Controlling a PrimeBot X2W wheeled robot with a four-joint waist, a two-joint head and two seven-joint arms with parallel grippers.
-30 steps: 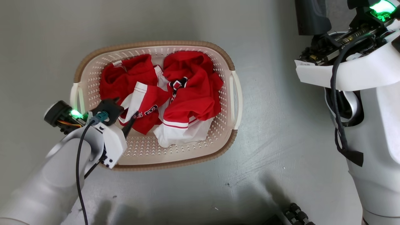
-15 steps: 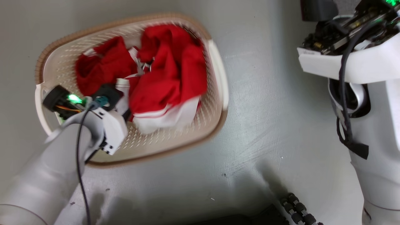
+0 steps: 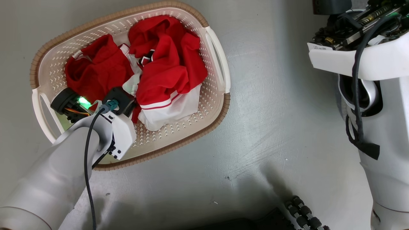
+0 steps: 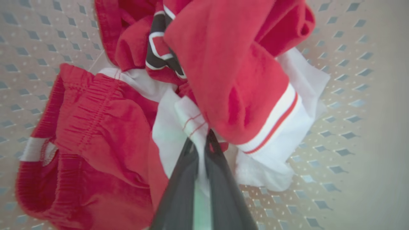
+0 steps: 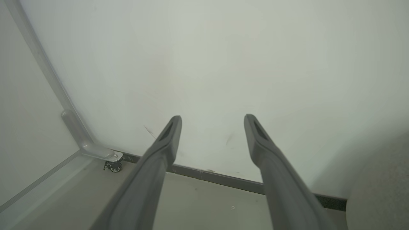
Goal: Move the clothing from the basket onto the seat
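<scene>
One white fold of the clothing [image 4: 174,127] is being pinched by the left claw [image 4: 201,143]; lifting slowly is probably going to untangle it.

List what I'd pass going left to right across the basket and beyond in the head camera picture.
Basket's left handle → red garment → red-and-white garment → basket's right handle → bare floor → robot's right arm.
</scene>
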